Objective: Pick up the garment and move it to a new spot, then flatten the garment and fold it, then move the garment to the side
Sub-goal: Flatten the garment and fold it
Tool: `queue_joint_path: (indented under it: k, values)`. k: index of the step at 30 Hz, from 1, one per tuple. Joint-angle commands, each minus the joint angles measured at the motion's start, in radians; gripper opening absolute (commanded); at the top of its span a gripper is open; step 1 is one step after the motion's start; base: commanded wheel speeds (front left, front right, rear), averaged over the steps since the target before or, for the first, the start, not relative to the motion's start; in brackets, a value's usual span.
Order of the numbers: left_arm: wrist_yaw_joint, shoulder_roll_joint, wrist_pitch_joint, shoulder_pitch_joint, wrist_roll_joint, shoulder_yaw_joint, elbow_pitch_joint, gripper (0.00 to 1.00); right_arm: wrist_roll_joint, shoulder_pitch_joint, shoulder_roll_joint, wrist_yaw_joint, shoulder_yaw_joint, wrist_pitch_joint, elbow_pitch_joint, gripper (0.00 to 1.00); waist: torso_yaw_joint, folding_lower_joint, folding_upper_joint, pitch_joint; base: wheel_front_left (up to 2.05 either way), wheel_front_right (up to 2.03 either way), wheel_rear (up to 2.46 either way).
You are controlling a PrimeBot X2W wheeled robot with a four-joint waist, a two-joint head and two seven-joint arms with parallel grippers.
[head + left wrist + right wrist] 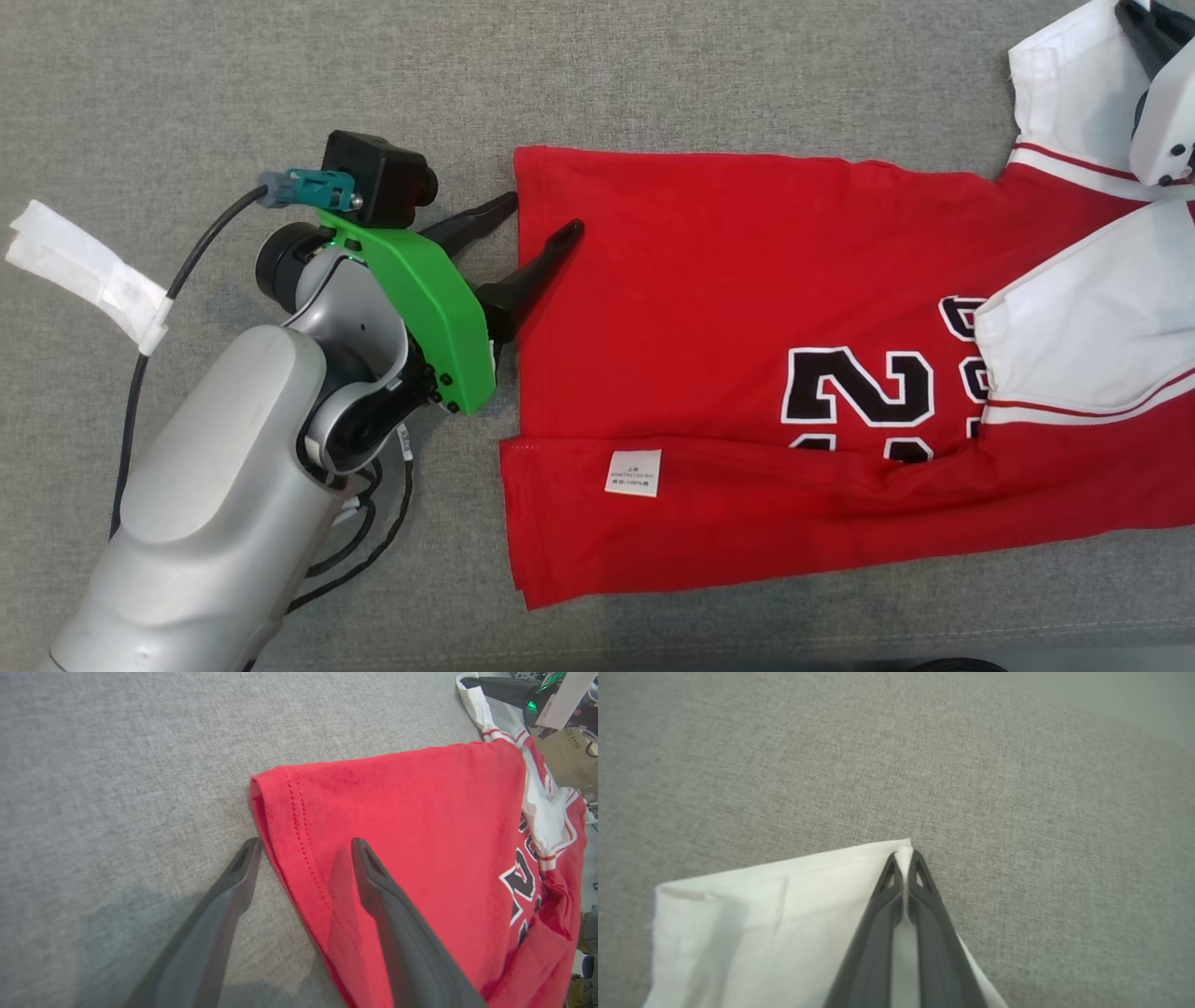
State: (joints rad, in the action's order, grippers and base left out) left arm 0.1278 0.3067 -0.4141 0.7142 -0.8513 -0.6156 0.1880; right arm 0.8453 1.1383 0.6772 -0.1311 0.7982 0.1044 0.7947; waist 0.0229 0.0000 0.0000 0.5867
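Right gripper [904, 858] clamps the garment sleeve [784, 914]; left gripper [304, 842], spread, straddles its red hem [280, 858].

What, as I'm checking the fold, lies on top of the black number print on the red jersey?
A red flap of the jersey's body lies folded over the black number print on the red fabric jersey. The digit 2 shows; the next is mostly covered, unreadable.

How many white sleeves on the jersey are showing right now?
2. The upper sleeve lies at the head view's top right, pinched by the right gripper; the lower sleeve is folded across the lettering beside the number on the red jersey.
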Motion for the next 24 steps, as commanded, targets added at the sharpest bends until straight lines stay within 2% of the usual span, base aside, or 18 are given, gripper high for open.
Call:
queue_joint_path:
  k: [1,10,11,12,13,19,24]
  values:
    - [0.0,-0.006,-0.004,0.002,0.007,-0.015,0.023,1.0,0.01,-0.027,0.006,0.001,0.015,0.011,0.0,0.0,-0.003,0.0,0.0,-0.002,0.0,0.0,0.0]
    - [0.0,-0.029,0.039,0.062,0.013,-0.011,0.08,1.0,0.054,-0.014,0.033,0.001,0.064,-0.017,-0.055,0.0,-0.021,0.0,0.0,-0.018,0.0,0.0,0.0]
    - [0.001,-0.033,0.043,0.066,0.013,-0.016,0.086,0.47,0.057,-0.013,0.036,0.001,0.07,-0.023,-0.061,0.0,-0.023,0.0,0.0,-0.023,0.0,0.0,0.0]
    - [0.001,-0.038,0.051,0.068,0.006,-0.018,0.094,0.1,0.06,-0.012,0.039,0.001,0.076,-0.03,-0.069,0.0,-0.026,0.0,0.0,-0.028,0.0,0.0,0.0]
    - [0.002,-0.04,0.05,0.07,-0.002,-0.026,0.097,0.0,0.063,-0.011,0.042,0.001,0.08,-0.037,-0.077,0.0,-0.029,0.0,0.0,-0.033,0.0,0.0,0.0]
    - [0.003,-0.001,0.118,0.046,0.006,-0.057,0.069,0.0,0.111,-0.03,0.063,0.001,0.089,-0.097,-0.139,0.0,-0.047,0.0,0.0,-0.086,0.0,0.0,0.0]
    - [0.003,0.04,0.181,-0.02,0.024,-0.079,-0.013,0.0,0.13,-0.08,0.121,0.001,0.122,-0.127,-0.216,0.0,-0.055,0.0,0.0,-0.157,0.0,0.0,0.0]
